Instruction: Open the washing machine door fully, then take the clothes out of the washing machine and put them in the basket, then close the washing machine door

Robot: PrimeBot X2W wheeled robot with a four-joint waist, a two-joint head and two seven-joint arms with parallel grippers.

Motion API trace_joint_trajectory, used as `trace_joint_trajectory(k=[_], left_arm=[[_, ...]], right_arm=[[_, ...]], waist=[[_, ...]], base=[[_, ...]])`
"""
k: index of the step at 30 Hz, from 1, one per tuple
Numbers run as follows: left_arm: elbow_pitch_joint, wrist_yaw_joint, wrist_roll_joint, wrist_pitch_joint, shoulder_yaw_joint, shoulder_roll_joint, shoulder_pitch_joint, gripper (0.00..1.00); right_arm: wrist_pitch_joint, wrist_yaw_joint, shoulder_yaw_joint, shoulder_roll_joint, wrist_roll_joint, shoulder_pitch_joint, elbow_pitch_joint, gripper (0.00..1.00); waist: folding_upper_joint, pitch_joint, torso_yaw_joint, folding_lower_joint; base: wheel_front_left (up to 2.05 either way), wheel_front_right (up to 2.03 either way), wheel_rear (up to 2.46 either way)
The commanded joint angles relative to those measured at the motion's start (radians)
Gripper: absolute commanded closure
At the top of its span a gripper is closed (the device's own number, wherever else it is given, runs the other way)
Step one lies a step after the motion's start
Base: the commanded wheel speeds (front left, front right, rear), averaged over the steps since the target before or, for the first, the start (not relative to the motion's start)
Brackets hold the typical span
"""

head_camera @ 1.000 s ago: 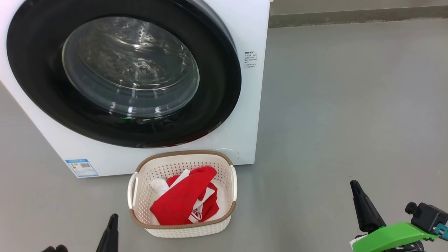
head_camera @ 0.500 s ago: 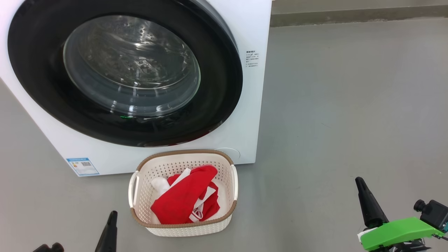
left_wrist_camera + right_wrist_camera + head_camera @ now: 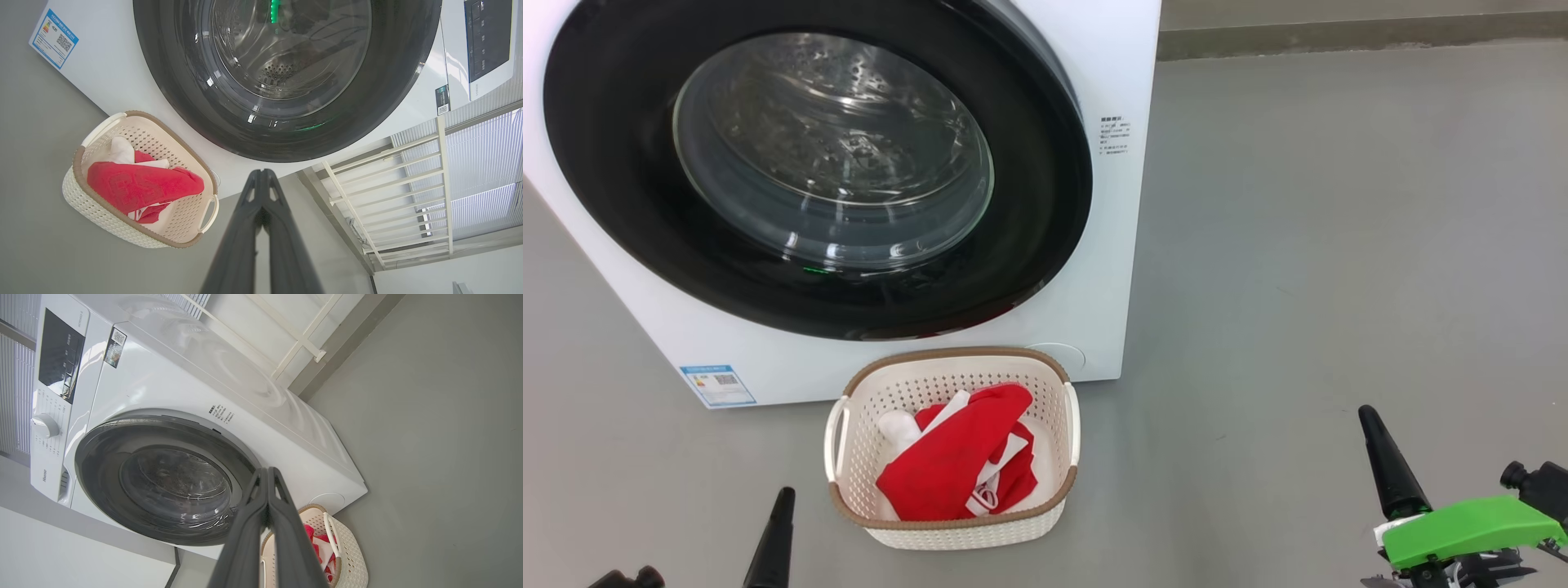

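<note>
Nearest me, the left gripper (image 3: 783, 500) pokes up low, just off the basket's near-left corner. Its two dark fingers are pressed together on nothing, and the left wrist view shows them meeting tip to tip. The right gripper (image 3: 1372, 425) stands well off to the right over bare floor (image 3: 1339, 245), leaning a little, its fingers likewise clenched and empty. Both arms sit low, touching nothing.

A little farther on, the basket (image 3: 956, 354) rests on the floor just in front of the machine, with the clothes (image 3: 947, 469) heaped inside, red with white trim. Beyond it the washing machine door (image 3: 833, 155) lies flat against the white washing machine (image 3: 1111, 73) (no gap at the black rim that I can make out), and the drum behind the glass looks bare.

So I'd judge the closing step is all but finished. What remains is making sure the latch has caught. If a push is needed, the closed fingertips should press squarely on the black rim, not on the bulging glass. The arm should come in above the basket, not across it, and slowly, since the gloss could let the tips skid.
</note>
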Motion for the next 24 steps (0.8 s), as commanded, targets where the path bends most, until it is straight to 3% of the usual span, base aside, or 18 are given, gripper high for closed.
trace_joint_trajectory(k=[1, 24], left_arm=[[-0.018, -0.011, -0.027, 0.007, 0.029, 0.004, -0.055, 1.00], [0.007, -0.033, -0.265, 0.074, 0.063, -0.008, -0.091, 1.00]], right_arm=[[0.008, 0.000, 0.002, -0.014, 0.034, -0.052, -0.022, 1.00], [0.079, 0.000, -0.029, -0.014, 0.300, -0.081, -0.009, 1.00]], waist=[[0.0000, 0.000, 0.001, -0.0001], [0.0000, 0.006, 0.008, -0.0001]], base=[[0.00, 0.00, 0.00], [0.00, 0.00, 0.00]])
